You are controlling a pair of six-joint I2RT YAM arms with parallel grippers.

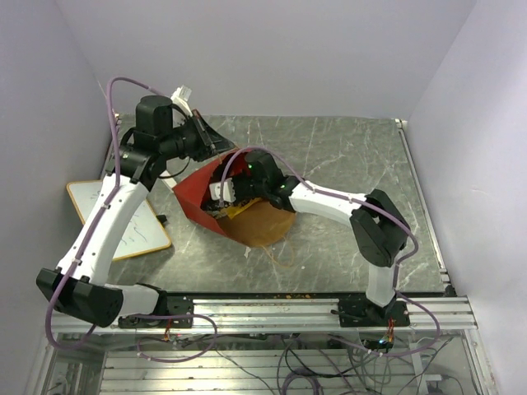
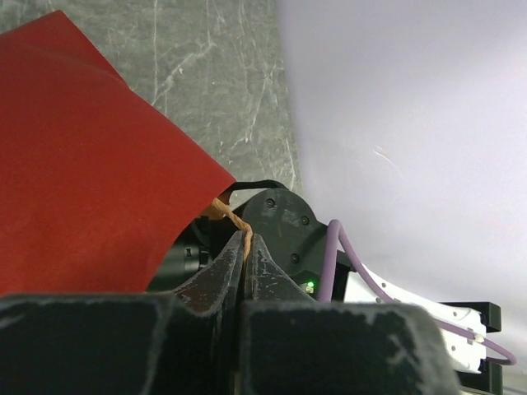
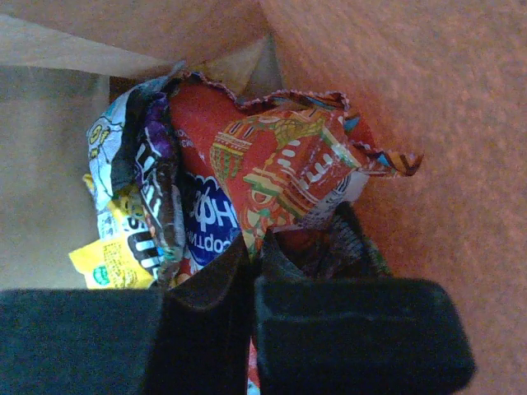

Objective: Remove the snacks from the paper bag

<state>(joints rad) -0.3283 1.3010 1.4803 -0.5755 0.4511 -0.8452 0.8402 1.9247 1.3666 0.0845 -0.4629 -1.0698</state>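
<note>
The paper bag (image 1: 200,191), red outside and brown inside, lies on its side on the table with its mouth held up. My left gripper (image 2: 249,240) is shut on the bag's thin twine handle (image 2: 235,220), at the bag's upper rim in the top view (image 1: 216,146). My right gripper (image 3: 257,245) reaches inside the bag and is shut on a red-and-orange patterned packet lying over the red crinkly chip bag (image 3: 280,160) with a blue logo. Beside it lie small candy packets: purple (image 3: 155,152), yellow (image 3: 115,257) and pale blue (image 3: 107,144). From above, the right gripper (image 1: 226,194) sits in the bag's mouth.
A wood-framed whiteboard (image 1: 123,222) lies at the table's left edge under the left arm. The bag's other looped handle (image 1: 278,252) trails on the marble tabletop (image 1: 346,156). Walls close in at the back and on both sides.
</note>
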